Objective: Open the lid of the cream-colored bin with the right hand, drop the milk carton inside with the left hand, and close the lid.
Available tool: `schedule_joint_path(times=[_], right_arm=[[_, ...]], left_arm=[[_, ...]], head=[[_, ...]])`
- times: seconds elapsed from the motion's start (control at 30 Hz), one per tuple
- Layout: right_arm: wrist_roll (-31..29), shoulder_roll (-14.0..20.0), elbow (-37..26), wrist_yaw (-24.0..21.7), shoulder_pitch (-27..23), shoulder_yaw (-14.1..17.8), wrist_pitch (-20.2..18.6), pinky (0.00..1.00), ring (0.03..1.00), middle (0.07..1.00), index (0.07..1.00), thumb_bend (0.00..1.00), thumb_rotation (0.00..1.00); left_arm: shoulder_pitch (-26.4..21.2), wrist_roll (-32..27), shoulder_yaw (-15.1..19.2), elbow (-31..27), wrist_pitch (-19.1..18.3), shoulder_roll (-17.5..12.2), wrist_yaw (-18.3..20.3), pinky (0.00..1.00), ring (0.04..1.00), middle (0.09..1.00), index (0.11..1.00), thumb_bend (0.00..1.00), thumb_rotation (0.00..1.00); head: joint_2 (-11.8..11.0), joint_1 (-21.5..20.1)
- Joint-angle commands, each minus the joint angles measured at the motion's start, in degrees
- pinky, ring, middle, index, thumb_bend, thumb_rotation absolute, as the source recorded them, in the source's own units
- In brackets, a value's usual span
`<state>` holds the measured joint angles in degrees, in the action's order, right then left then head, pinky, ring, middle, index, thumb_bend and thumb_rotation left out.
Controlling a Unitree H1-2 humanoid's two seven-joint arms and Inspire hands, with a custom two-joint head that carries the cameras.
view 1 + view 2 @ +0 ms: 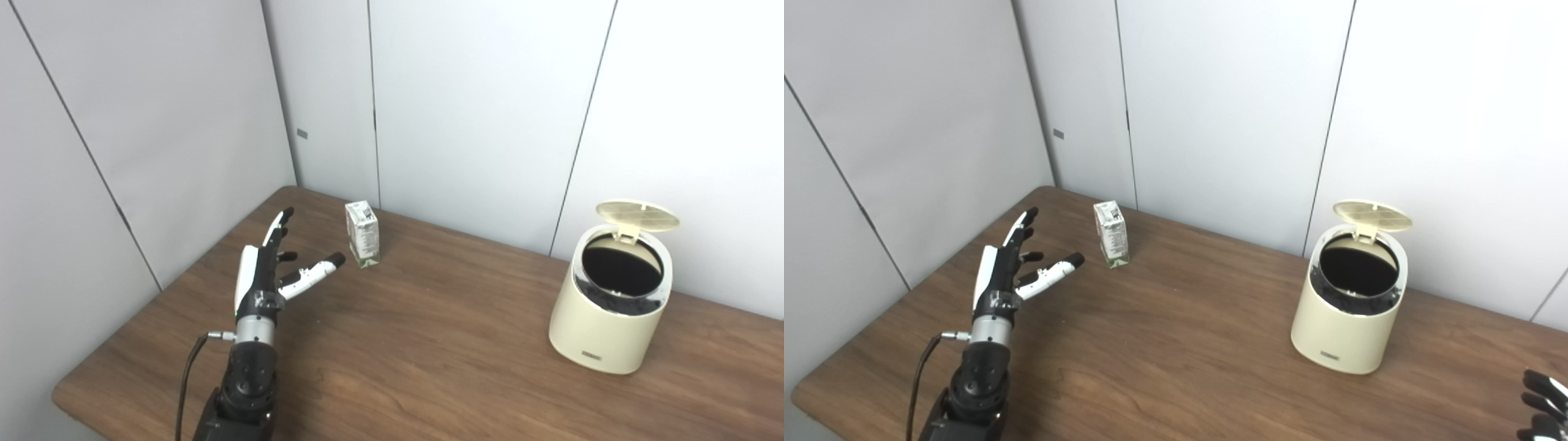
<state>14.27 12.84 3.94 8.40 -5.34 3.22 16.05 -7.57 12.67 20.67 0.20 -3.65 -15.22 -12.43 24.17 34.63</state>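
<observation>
The grey wall panels, smooth and matte with thin dark seams, are standing behind the scene and forming a corner at the far left. Below them the wooden worktop is lying flat, brown with a fine streaked grain and a rounded near-left corner.

On the right side the cream-colored bin is standing upright, a smooth round tub that is narrowing a little toward its base. Its rim is shiny, and the inside is looking black. The lid, a thin round disc with a grid pattern, is standing raised on its hinge at the far edge.

The left hand, black and white hard plastic on a metal wrist, is hovering above the left part of the worktop with its fingers released and spread, holding nothing.

The milk carton, a small box with printed sides, is standing upright just beyond those fingers, apart from them, well apart from the bin.

Only the dark fingertips of the right hand are showing at the near right corner; I cannot tell their state.
</observation>
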Motion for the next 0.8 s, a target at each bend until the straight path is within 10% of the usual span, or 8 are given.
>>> schedule_joint_path(times=[0.0, 0.2, 0.47, 0.77], right_arm=[[0.20, 0.68, 0.79, -0.07, 0.75, 0.36, 0.76, 0.48, 0.737, 0.779, 0.749, 0.41, 0.94], [1.28, 0.83, 0.41, -0.14, 0.81, 0.26, -0.10, 0.47, 0.738, 0.781, 0.751, 0.49, 0.97], [1.36, 0.83, 0.37, -0.07, 0.99, 0.38, 0.23, 0.45, 0.720, 0.775, 0.745, 0.53, 0.99], [1.36, 1.04, 0.08, -0.48, 1.06, 0.28, 0.18, 0.41, 0.698, 0.755, 0.729, 0.62, 1.00]], left_arm=[[-2.29, -0.21, 0.38, 1.17, 2.84, -2.10, -1.36, 0.72, 0.924, 0.977, 0.981, 1.00, 0.47], [-3.20, 0.84, -0.81, 4.49, 1.94, -2.87, -2.57, 0.75, 0.879, 0.905, 0.946, 1.00, 0.49], [-3.80, -9.34, -2.45, -0.26, -10.00, -5.46, 8.97, 0.87, 0.917, 0.928, 0.962, 1.00, 0.51], [-5.83, -9.52, -4.49, -0.46, -16.66, -5.93, 10.95, 0.84, 0.902, 0.917, 0.940, 1.00, 0.53]], head=[[0.09, -0.07], [0.42, -0.33], [0.86, -0.84], [1.38, -1.80]])
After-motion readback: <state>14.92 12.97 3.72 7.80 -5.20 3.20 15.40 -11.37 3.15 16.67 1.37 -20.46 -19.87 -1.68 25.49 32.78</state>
